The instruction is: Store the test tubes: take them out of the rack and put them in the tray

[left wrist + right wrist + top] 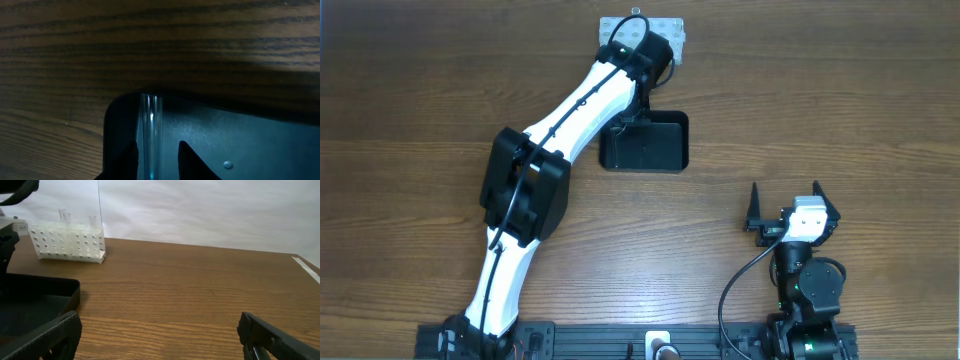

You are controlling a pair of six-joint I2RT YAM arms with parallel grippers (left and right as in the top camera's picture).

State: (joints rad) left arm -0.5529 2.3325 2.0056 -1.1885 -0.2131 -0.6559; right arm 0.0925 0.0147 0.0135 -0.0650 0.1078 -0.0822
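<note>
The left fingers (192, 162) are slightly open around a clear test tube (150, 130), which runs out from between them. Its far end lies over the rounded corner of the black tray (250, 135), just inside the rim. Whether the glass touches the tray floor cannot be told. Beyond the rim is the bare wooden tabletop (150, 45).

The step in hand looks like the set-down of this tube. The next move probably calls for a little more opening of the fingers, then a lift away from the glass.

The white rack (67, 242) stands behind the tray with three more tubes (64, 215) upright in it. The right fingers (754, 208) are spread wide, well apart from everything.
</note>
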